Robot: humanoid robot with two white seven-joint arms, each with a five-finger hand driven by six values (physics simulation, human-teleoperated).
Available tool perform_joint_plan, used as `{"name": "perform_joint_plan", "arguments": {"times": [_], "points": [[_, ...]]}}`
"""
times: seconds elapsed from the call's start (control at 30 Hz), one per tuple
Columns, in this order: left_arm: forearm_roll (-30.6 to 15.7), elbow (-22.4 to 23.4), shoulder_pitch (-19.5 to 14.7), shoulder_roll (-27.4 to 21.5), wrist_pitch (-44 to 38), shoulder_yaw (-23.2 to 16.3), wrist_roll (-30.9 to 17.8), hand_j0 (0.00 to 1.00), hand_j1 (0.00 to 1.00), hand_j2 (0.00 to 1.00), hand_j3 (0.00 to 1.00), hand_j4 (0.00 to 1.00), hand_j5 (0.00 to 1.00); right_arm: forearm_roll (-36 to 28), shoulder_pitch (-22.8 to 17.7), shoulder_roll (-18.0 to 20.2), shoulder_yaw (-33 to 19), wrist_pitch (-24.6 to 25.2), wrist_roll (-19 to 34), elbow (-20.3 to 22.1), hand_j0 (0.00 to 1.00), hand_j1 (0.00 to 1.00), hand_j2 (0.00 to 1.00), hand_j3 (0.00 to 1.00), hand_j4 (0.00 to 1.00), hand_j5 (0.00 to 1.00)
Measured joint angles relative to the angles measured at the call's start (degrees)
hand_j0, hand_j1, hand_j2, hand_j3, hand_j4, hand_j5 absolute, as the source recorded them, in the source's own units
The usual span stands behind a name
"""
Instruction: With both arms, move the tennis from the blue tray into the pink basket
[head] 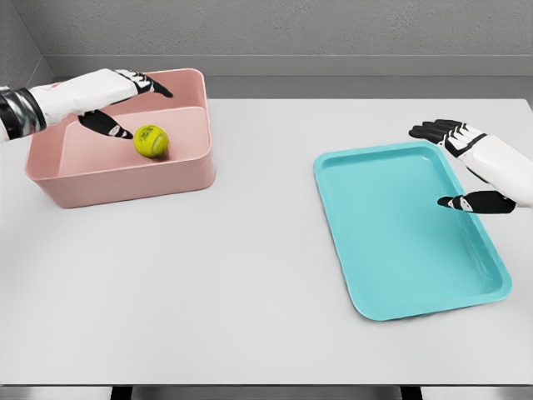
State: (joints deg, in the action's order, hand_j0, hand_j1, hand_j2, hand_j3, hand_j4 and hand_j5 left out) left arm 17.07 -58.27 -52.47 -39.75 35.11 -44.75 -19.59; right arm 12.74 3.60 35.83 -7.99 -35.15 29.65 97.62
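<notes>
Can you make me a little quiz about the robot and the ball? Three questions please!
1. True or false: the tennis ball is lying in the blue tray.
2. Which hand is over the pink basket? A) left hand B) right hand
3. Fill the gap: both hands have their fingers ____ and hold nothing.

Key
1. False: the ball sits inside the pink basket; nothing lies in the tray.
2. A: the right hand hovers at the tray's right edge.
3. Open.
</notes>
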Motion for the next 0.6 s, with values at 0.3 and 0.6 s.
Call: {"name": "perform_joint_plan", "arguments": {"times": [0.3,0.6], "points": [[-5.13,-3.48,3.34,-7.15,0.00,0.13,-0.03,1.00,1.00,1.00,1.00,1.00,1.00,0.00,0.00,0.06,-0.01,0.00,0.00,0.00,1.00,1.00,1.00,1.00,1.00,1.00],[-9.66,-4.15,6.33,-13.02,0.00,1.58,-0.20,1.00,1.00,1.00,1.00,1.00,1.00,0.00,0.00,0.07,-0.08,0.00,0.00,-0.07,1.00,1.00,1.00,1.00,1.00,1.00]]}}
